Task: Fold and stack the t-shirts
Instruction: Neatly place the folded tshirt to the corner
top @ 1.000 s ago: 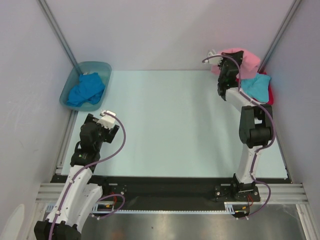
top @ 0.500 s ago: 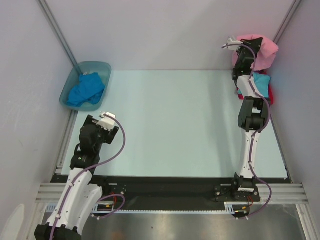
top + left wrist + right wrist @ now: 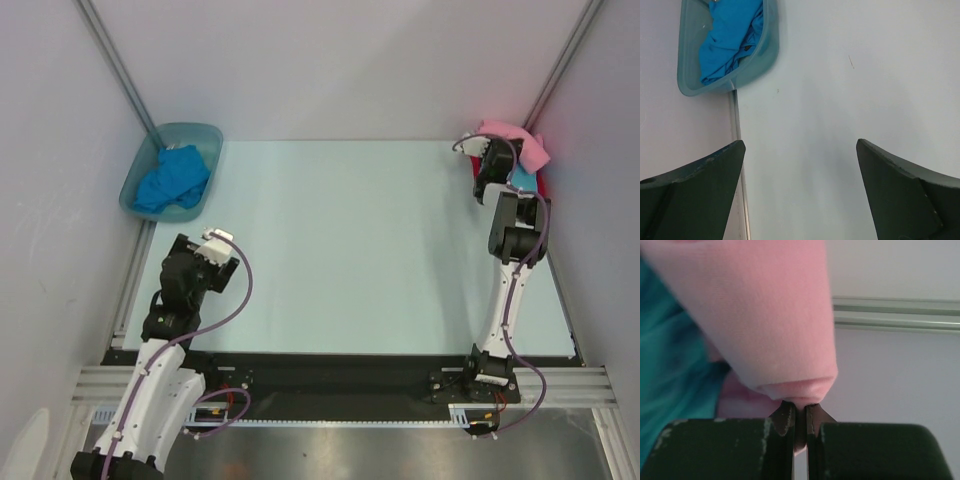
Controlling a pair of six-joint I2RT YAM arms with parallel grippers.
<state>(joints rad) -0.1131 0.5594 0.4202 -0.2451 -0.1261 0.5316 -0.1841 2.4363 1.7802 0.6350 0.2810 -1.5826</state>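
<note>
My right gripper [image 3: 493, 152] is at the far right corner, shut on the pink t-shirt [image 3: 515, 140]. In the right wrist view the pink t-shirt [image 3: 755, 315] bulges over my closed right gripper [image 3: 800, 415]. The turquoise t-shirt [image 3: 522, 180] lies under it and fills the left of the right wrist view [image 3: 670, 370]. A sliver of red shows at the far right corner in the top view. The royal blue t-shirt [image 3: 172, 180] is crumpled in the tub and also shows in the left wrist view [image 3: 730, 37]. My left gripper [image 3: 800, 150] is open and empty above the table, near left [image 3: 212, 240].
The blue-green translucent tub [image 3: 205, 133] stands at the far left corner, by the left wall's metal rail [image 3: 112, 60]. The pale table [image 3: 350, 240] runs between the arms. Walls close in on the left, back and right.
My right arm has swung right and down toward the far right corner, carrying the pink t-shirt with it. The pink cloth now hangs lower over the pile. The left arm has barely moved.
</note>
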